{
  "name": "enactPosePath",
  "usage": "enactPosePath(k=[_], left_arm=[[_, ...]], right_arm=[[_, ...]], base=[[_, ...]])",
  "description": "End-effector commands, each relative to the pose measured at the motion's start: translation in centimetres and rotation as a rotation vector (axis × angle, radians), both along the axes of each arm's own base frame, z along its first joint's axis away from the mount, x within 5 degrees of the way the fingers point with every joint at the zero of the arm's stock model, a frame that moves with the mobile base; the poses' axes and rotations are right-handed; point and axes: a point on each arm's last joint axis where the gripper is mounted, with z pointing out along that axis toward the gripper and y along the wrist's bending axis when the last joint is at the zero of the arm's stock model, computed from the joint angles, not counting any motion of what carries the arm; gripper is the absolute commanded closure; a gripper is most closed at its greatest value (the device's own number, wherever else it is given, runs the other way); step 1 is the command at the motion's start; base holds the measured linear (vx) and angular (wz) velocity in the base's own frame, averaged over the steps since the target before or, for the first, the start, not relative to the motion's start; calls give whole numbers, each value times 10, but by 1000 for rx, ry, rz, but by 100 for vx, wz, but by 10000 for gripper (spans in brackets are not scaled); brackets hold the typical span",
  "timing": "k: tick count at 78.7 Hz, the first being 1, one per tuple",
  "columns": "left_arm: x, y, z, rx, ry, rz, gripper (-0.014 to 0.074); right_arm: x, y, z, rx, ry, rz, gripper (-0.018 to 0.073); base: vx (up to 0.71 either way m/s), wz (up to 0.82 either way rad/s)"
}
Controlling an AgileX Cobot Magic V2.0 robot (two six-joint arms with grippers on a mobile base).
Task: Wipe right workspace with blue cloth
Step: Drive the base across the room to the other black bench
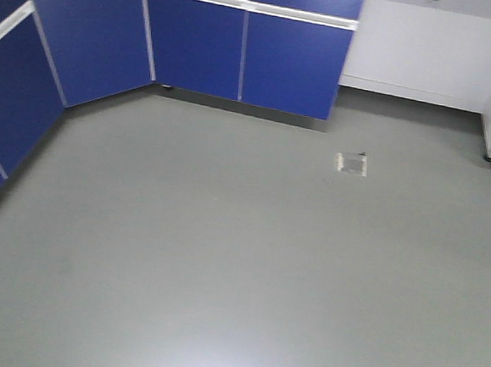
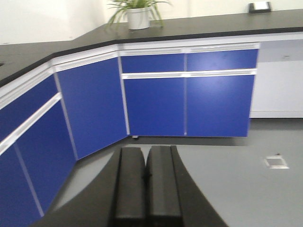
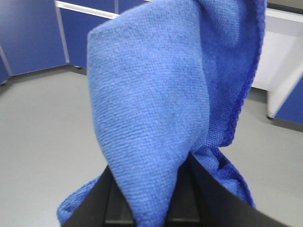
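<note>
**right wrist view.** the soft blue microfibre cloth [image 3: 156,85] fills the centre of the frame. it rises from the right gripper [image 3: 154,205] at 6 o'clock and folds over toward 1 o'clock. a stitched hem runs down the 3 o'clock side, and loose lobes hang at 7 and 5 o'clock. the black fingers are closed on a bunched fold of the cloth, and the fabric hides the pads themselves. behind the cloth lie the smooth grey floor [image 3: 42,123] and dark blue cabinet doors [image 3: 33,33] at 10 o'clock.

**left wrist view.** the left gripper [image 2: 146,156] sits at 6 o'clock, its two black fingers pressed together with nothing between them. a long black countertop [image 2: 213,26] runs above the cabinets. it carries a green plant in a white pot [image 2: 138,16] at 12 o'clock and a small dark box [image 2: 259,6] at 1 o'clock.

**front view.** only floor, cabinets and a small square metal floor grate [image 1: 352,164] at 2 o'clock are visible. neither arm shows, and no surface can be identified as the right workspace.

**handling, as judged.** the cloth looks light, limp and compressible, neither fragile nor slippery, and it will drape and trail. a pinch on a gathered fold near the middle, as here, should leave enough free fabric to spread flat under the fingers when pressed to a surface. a hold on the hem alone would likely let it drag and roll.
</note>
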Motion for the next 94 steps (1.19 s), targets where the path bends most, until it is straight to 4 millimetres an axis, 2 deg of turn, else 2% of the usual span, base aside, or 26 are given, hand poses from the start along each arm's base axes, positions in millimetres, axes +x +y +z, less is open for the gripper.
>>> enactPosePath(k=[1,69,94], left_arm=[[-1,-1,18,-9,-121,-18,603],[-1,-1,18,-9,-121,-18,603],[-1,-1,18,-9,-121,-18,603]], right_arm=[[3,-1,13,-7,-90,-8,566],[3,-1,12,-6,-83,-7,566],[3,-1,12,-6,-83,-7,566]], base=[[-1,-44],[15,-58],[29,-32]])
